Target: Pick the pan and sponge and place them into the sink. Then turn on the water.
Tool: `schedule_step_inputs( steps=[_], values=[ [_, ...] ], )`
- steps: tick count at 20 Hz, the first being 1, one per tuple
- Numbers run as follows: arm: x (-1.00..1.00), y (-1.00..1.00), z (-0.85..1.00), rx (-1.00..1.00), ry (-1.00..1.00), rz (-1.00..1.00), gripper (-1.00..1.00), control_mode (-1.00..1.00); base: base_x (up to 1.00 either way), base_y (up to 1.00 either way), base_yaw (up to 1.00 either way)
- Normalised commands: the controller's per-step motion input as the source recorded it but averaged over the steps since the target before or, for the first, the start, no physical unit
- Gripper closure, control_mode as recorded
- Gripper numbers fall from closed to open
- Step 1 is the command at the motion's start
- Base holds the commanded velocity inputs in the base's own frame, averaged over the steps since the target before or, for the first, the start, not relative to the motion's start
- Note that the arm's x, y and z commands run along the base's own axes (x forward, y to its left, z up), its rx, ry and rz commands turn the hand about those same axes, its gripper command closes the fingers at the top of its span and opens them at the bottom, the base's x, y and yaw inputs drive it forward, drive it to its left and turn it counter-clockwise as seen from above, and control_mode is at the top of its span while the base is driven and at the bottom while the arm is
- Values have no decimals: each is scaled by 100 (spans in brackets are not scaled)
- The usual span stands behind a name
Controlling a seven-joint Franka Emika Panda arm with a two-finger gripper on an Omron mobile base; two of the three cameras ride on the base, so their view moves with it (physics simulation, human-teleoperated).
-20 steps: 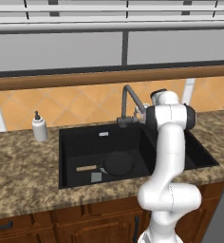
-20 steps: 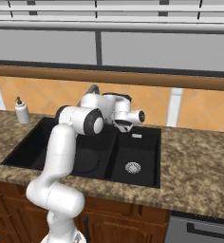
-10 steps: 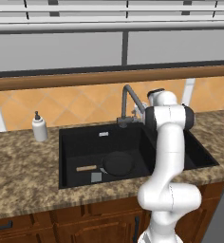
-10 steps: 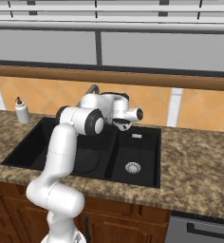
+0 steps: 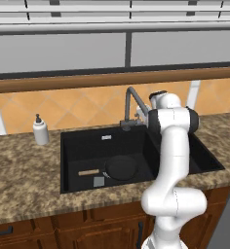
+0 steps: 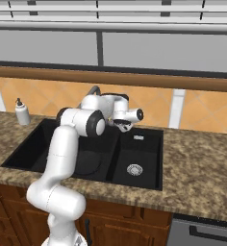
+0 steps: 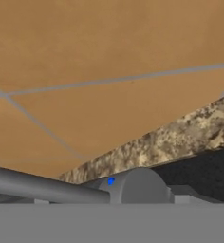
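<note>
The black pan (image 5: 121, 168) lies in the wide basin of the black sink (image 5: 68, 146), its tan handle pointing left. The grey-blue sponge (image 5: 99, 181) lies flat in front of that handle. My gripper (image 6: 121, 126) hangs at the back of the sink (image 6: 145, 161) beside the dark grey faucet (image 5: 132, 98), its dark fingers apart and holding nothing. Close in the hand view is the faucet's grey handle (image 7: 138, 188) with a blue dot, and its lever runs off to the left. No water is in view at the spout.
A white soap pump bottle (image 5: 40, 131) stands on the granite counter (image 5: 24, 170) left of the sink. A tan tiled backsplash rises right behind the faucet. The narrower basin has a silver drain (image 6: 133, 169). My own arm crosses in front of the divider.
The hand has edged slightly toward the faucet. Pan, sponge and bottle lie as before.
</note>
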Motion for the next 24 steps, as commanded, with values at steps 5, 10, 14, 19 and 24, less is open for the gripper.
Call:
schedule_step_inputs(
  steps=[5,10,14,19,24],
  values=[
    [0,0,-3,0,0,0,100,-100,0,0,0],
    [4,1,-8,7,1,-10,100,-100,0,0,0],
    [14,0,-14,12,10,-21,100,-100,0,0,0],
    [29,-1,-28,16,23,-16,100,-100,0,0,0],
    [37,-16,-47,24,32,-3,100,-100,0,0,0]
  ],
)
